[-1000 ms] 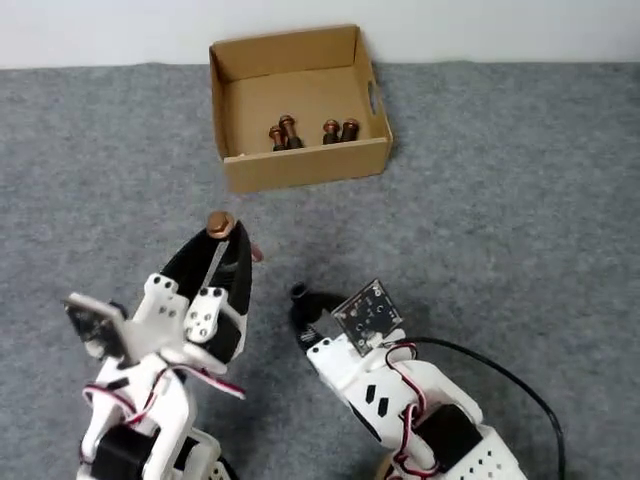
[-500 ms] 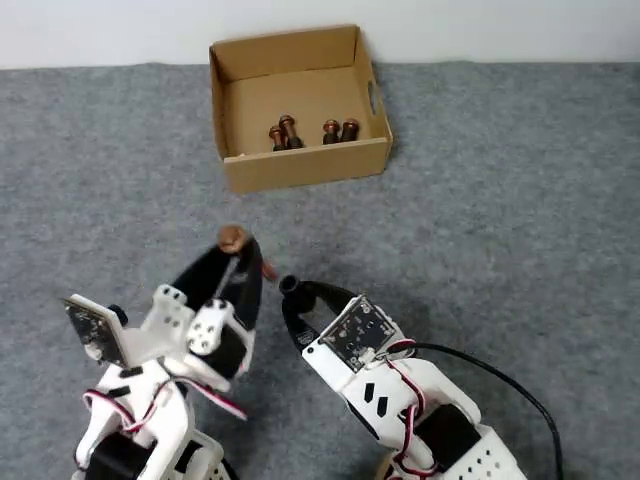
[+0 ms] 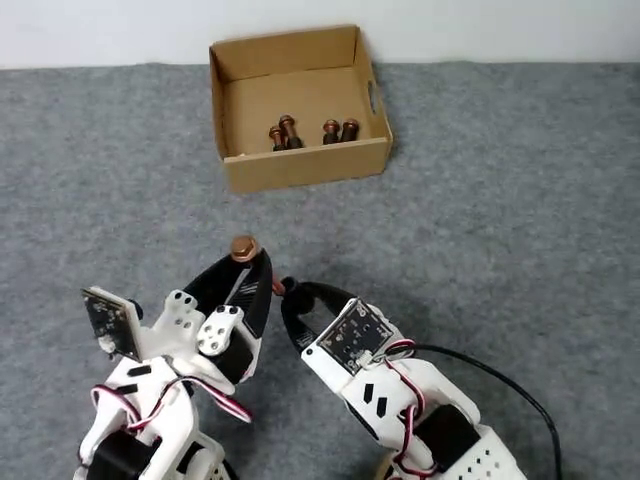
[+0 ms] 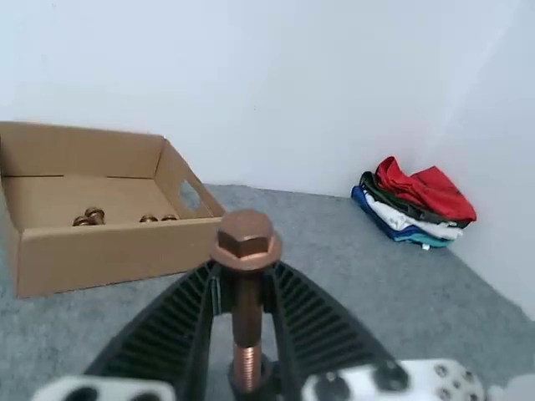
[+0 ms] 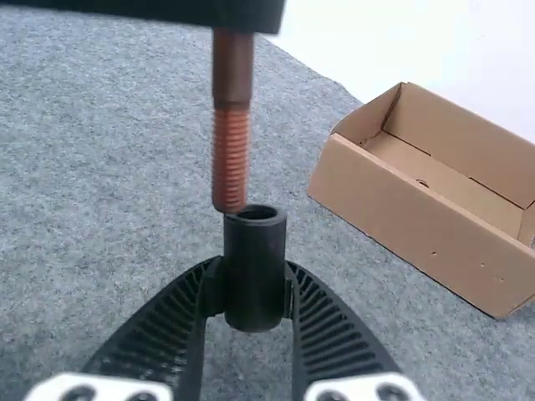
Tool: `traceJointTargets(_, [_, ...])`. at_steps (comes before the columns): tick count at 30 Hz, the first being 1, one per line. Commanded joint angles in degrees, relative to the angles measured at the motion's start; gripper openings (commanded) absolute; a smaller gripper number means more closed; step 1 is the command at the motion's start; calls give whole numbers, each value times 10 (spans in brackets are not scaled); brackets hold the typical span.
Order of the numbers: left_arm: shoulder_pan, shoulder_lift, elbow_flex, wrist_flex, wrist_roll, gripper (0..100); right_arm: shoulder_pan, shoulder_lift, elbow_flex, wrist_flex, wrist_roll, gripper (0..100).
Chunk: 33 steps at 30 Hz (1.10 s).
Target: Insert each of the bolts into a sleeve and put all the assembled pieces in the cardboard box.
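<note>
- High view: the left gripper (image 3: pixel 246 262) clamps a bolt (image 3: pixel 243 247), just beside the right gripper (image 3: pixel 290 293); four pieces (image 3: pixel 310 131) lie in the cardboard box (image 3: pixel 300 165).
- Left wrist view: the bolt stands head-up in that grip.
- Right wrist view: the right gripper clamps an upright sleeve (image 5: pixel 253 267), with the bolt tip just above its mouth.

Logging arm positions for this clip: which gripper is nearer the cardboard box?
Left. The left gripper, holding the bolt, sits in front of the cardboard box; the right gripper, holding the sleeve, is farther from it.

Copper bolt (image 5: pixel 231 125), black sleeve (image 5: pixel 253 267) — tip at mouth
</note>
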Motion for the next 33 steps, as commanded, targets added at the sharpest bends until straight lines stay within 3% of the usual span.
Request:
traceJointTargets(1, [-1,-2,-5,-18,24,5,-4,-7,-25,-15,5,9])
traceJointTargets(6, [-4,-4,10,-26,26,5,-4,-7,-33,-15,5,9])
traceJointTargets(13, [-4,-4,49,-114,24,5,-4,-7,-33,-15,5,9])
traceJointTargets(18, [-1,-2,54,-118,23,5,-4,-7,-33,-15,5,9])
traceJointTargets(23, [0,-4,42,-51,-20,5,-2,-7,-33,-15,5,9])
traceJointTargets(28, [1,-4,1,30,-21,5,0,-7,-33,-15,5,9])
traceJointTargets(33, [31,-4,11,57,-21,5,-1,-7,-33,-15,5,9])
